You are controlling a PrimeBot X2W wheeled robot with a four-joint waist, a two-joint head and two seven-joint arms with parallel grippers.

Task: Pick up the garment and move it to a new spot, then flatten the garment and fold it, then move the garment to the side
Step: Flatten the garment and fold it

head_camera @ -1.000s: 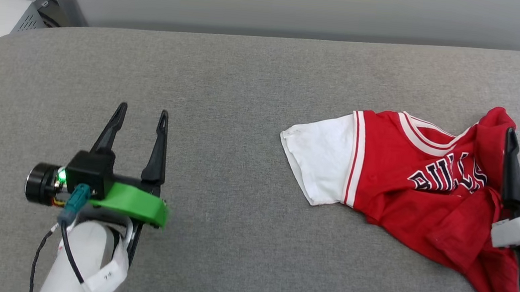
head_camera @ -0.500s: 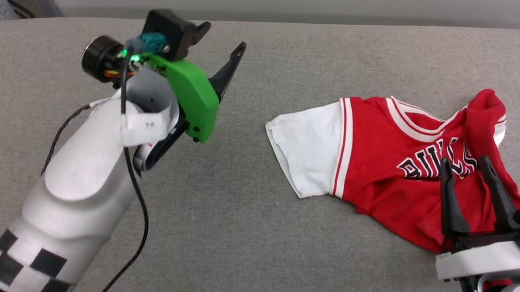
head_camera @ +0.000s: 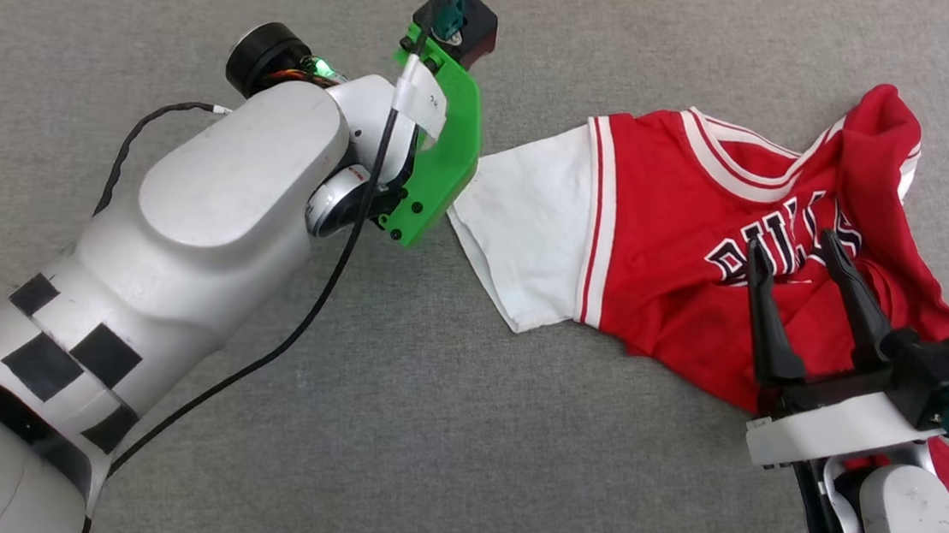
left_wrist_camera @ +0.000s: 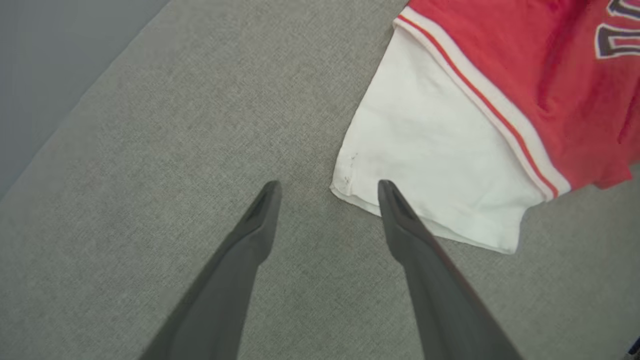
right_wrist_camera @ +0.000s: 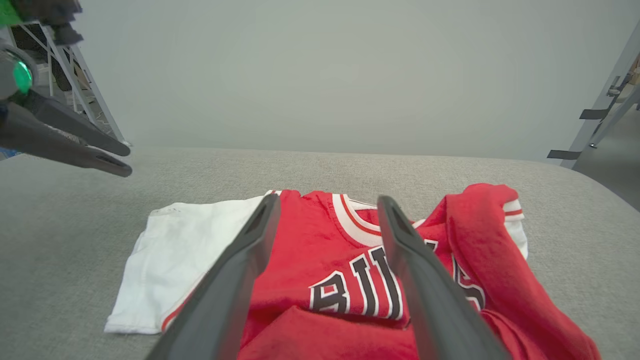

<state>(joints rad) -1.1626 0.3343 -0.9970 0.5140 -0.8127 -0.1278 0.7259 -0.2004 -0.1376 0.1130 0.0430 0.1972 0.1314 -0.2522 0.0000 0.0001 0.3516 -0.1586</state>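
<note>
While garment (head_camera: 673, 258) lies crumpled | left gripper (left_wrist_camera: 327, 187) spread, empty, over sleeve corner (left_wrist_camera: 350, 175) | right gripper (head_camera: 790, 241) spread, empty, above its middle

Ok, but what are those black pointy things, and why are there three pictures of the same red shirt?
Those are a robot's claws. The robot has two arms, and each arm ends in a claw with two long dark fingers. The big picture comes from a camera on its head, looking down. There you see its pale left arm, and the right claw over the red shirt. The other two pictures come from little cameras on its wrists, looking along the fingers. In the left wrist picture, the left claw is right at the corner of the shirt's white sleeve. The shirt lies crumpled on a grey padded surface. Both claws are open and hold nothing.
</note>
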